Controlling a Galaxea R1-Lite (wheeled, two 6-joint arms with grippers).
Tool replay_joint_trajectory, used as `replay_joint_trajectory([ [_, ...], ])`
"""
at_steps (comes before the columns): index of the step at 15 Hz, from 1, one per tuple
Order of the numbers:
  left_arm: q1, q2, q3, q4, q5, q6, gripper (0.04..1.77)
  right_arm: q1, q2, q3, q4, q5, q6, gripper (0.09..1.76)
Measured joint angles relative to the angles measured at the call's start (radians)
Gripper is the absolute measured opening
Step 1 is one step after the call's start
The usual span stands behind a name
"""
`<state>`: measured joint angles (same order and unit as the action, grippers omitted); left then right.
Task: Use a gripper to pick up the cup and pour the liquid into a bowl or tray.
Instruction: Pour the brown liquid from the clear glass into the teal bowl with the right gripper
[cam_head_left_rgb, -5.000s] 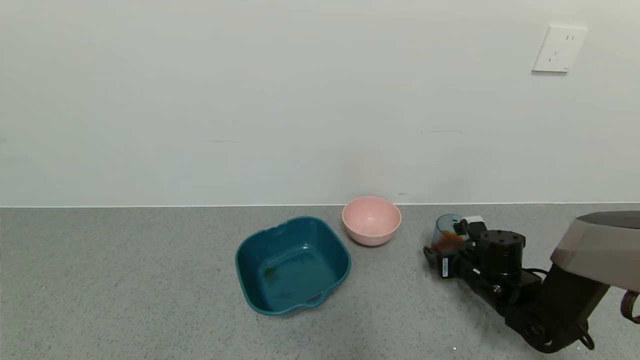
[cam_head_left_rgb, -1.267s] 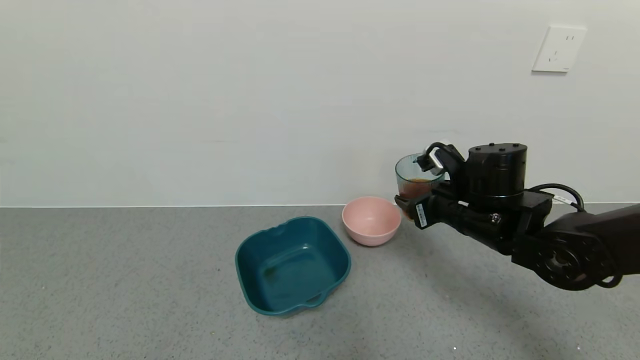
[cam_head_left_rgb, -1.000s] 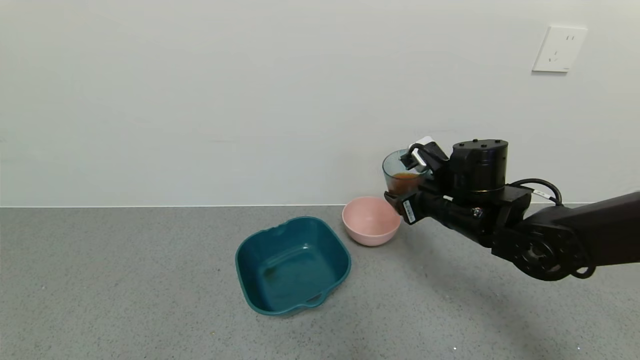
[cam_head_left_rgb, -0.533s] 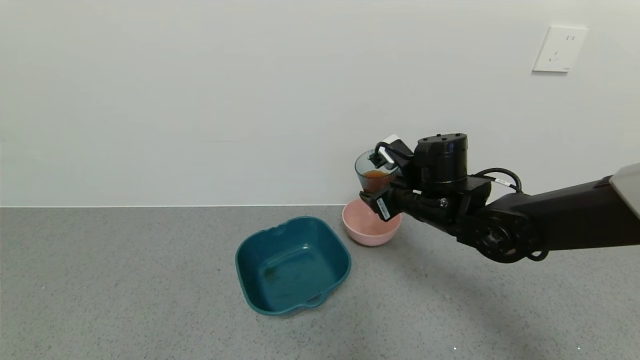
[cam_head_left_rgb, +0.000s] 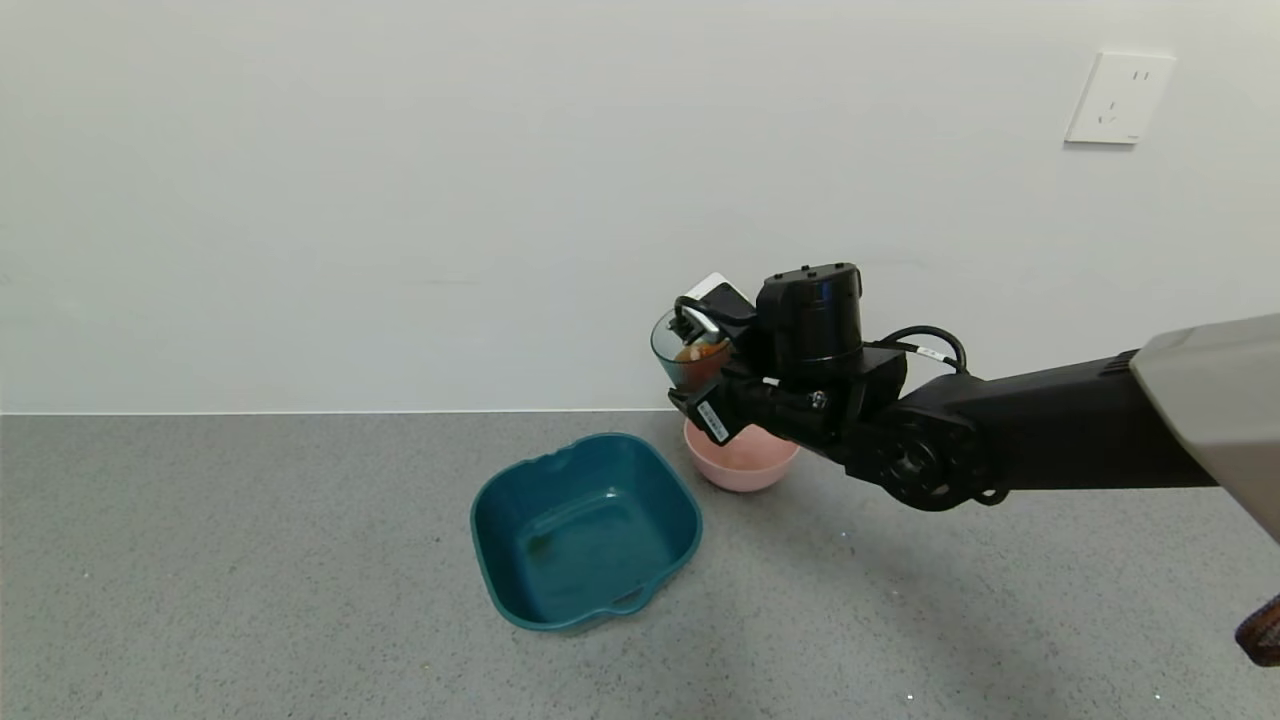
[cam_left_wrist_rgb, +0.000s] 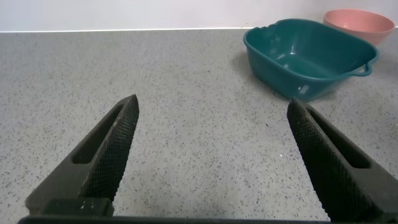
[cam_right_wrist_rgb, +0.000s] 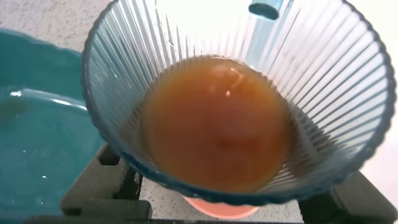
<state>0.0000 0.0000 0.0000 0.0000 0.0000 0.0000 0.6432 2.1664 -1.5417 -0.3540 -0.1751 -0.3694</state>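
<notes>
My right gripper (cam_head_left_rgb: 705, 385) is shut on the translucent blue-grey ribbed cup (cam_head_left_rgb: 684, 357) and holds it in the air above the pink bowl's left edge, slightly tilted. The cup (cam_right_wrist_rgb: 239, 102) holds reddish-brown liquid (cam_right_wrist_rgb: 217, 121). The dark teal basin (cam_head_left_rgb: 585, 530) stands on the counter, lower and to the left of the cup; it also shows in the right wrist view (cam_right_wrist_rgb: 37, 149) and the left wrist view (cam_left_wrist_rgb: 308, 56). My left gripper (cam_left_wrist_rgb: 211, 140) is open and empty over bare counter, out of the head view.
A round pink bowl (cam_head_left_rgb: 745, 462) stands behind and right of the basin, partly hidden by my right gripper; it also shows in the left wrist view (cam_left_wrist_rgb: 360, 22). A white wall rises at the counter's back, with a socket (cam_head_left_rgb: 1118, 98) at the upper right.
My right gripper lifted the cup off the counter and carried it left, from right of the pink bowl to above its left edge. The basin and bowl have not moved.
</notes>
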Motion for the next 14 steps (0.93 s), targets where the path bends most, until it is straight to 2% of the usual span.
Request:
replay_joint_trajectory([
  [8,0.0,0.0,0.0,0.0,0.0,0.0,1.72,0.047,0.045,-0.036,0.059,-0.014,-0.085,1.35],
  [14,0.0,0.0,0.0,0.0,0.0,0.0,1.72,0.071,0.073,-0.126,0.214,-0.027,-0.141,1.35],
])
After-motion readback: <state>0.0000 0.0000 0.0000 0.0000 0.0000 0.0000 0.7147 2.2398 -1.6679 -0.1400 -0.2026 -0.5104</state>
